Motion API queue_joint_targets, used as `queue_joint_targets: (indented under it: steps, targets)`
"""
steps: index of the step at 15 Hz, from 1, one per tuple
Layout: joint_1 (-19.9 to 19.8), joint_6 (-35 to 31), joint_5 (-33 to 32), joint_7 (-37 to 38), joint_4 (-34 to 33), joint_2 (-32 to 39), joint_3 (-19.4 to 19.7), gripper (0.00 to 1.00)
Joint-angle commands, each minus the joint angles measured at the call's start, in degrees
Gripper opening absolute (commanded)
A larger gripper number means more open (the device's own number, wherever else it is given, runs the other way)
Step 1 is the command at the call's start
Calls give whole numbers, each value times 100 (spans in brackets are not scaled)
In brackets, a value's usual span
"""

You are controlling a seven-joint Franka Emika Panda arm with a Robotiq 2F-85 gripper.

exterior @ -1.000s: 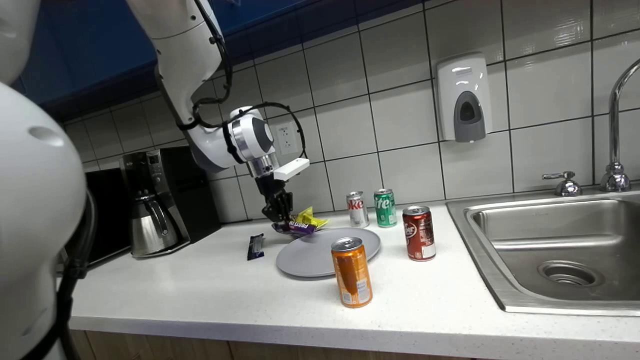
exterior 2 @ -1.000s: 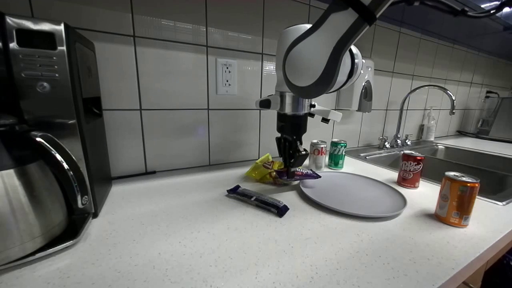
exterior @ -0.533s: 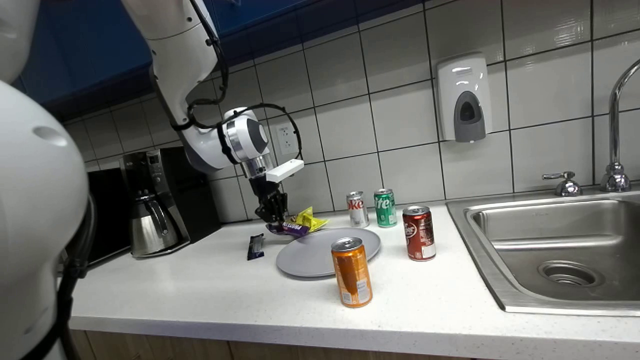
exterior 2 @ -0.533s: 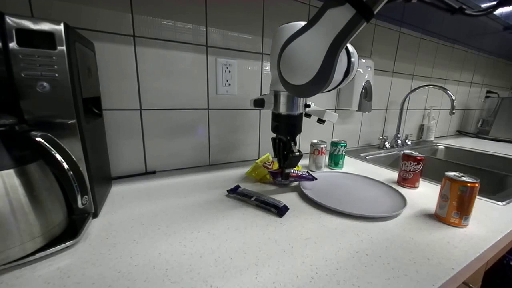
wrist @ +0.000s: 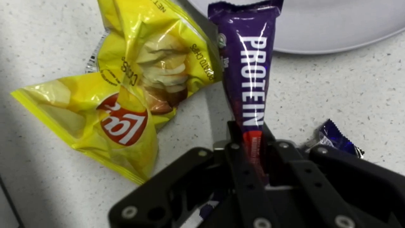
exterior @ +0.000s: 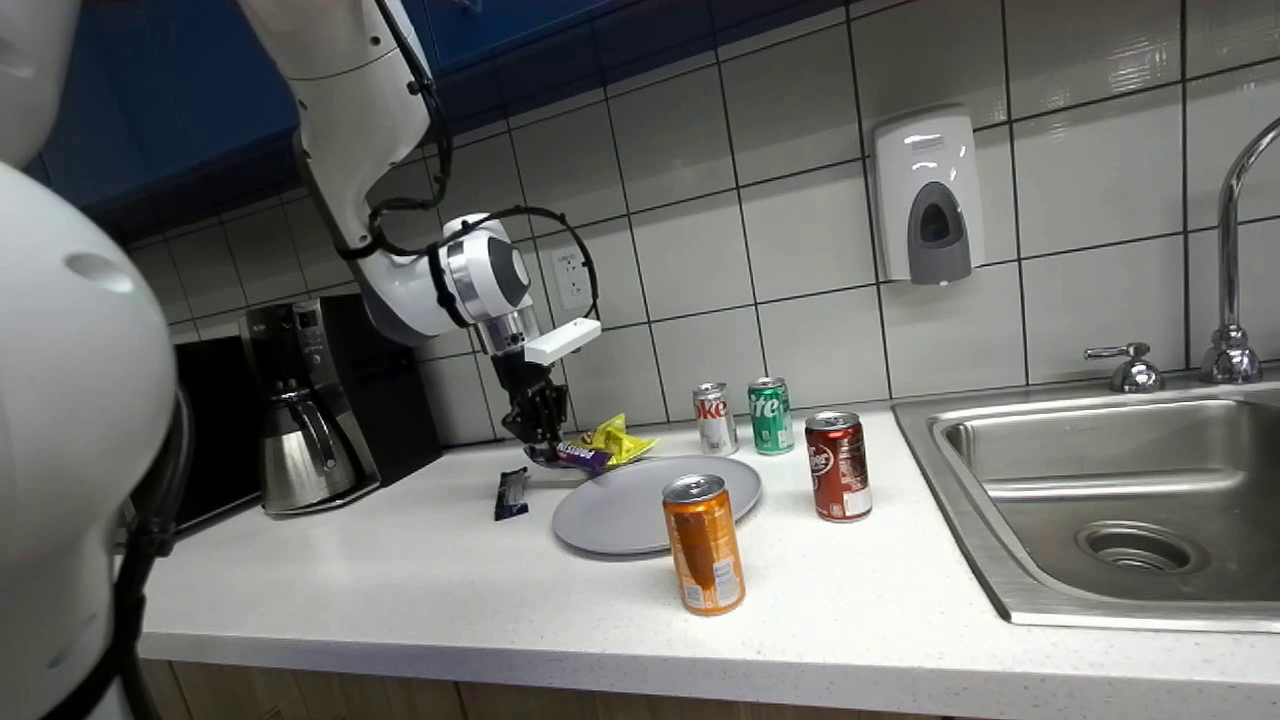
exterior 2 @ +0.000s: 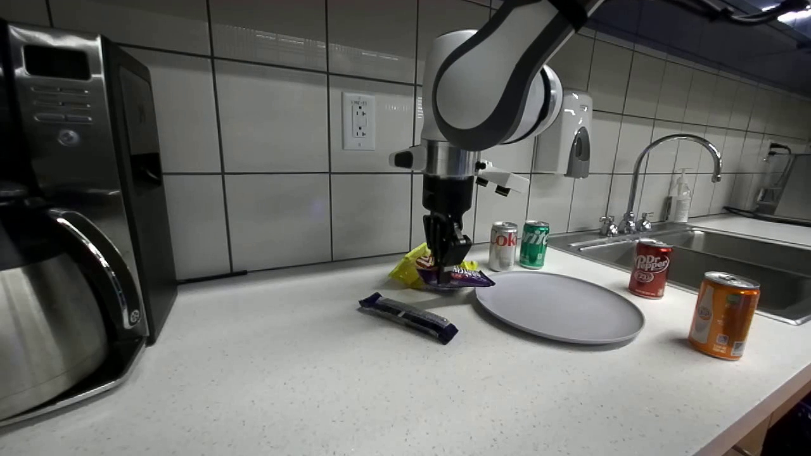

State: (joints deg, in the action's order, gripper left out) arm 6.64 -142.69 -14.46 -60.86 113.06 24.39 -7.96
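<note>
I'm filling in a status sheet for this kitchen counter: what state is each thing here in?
Protein bar, wrapped, gripped
Gripper, closed on the protein bar
Chip bag, crumpled, lying on the counter
Dark bar, wrapped, lying flat
Plate, flat, face up
Orange can, upright
Red can, upright
Silver can, upright
Green can, upright
Faucet, no running water visible
Carafe, seated in the coffee maker
White dispenser, wall-mounted

Premises: kitchen. Observed: speckled white worktop (exterior: 350,570) with inset steel sink (exterior: 1150,485) and tap (exterior: 1229,260); tiled wall (exterior: 690,265) bearing a dispenser (exterior: 925,160) and a power outlet (exterior 2: 359,121); blue overhead cabinets (exterior: 180,110); coffee maker (exterior 2: 79,152) with steel carafe (exterior 2: 51,329). Whether home or office cannot be determined.
</note>
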Motion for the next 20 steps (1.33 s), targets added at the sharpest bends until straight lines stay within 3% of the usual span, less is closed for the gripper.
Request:
queue_joint_targets:
  steps: [1, 20]
  targets:
    - [-44, 124, 117, 111, -289, 126, -121, 4]
    - [49, 512, 415, 113, -1384, 958, -334, 4]
